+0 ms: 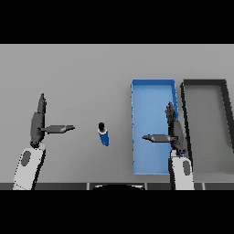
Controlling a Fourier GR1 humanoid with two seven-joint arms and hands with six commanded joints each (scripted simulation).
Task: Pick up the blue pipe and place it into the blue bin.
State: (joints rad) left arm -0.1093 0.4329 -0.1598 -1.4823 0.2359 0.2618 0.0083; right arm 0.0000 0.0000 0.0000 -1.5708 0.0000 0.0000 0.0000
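Both hands hang released: the pipe (103, 134), long axis pointing away, lies between them, nearer the left hand (38, 123) than the right hand (173, 131) over the bin (137, 91).

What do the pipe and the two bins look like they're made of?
Pipe: probably plastic, solid matte blue with a dark cap. Blue bin: likely plastic, uniform colour, thin walls. Dark bin: plastic or metal, black rim, dull grey floor; can't tell which.

right hand (173, 130) covering part of blue bin (151, 91) rim
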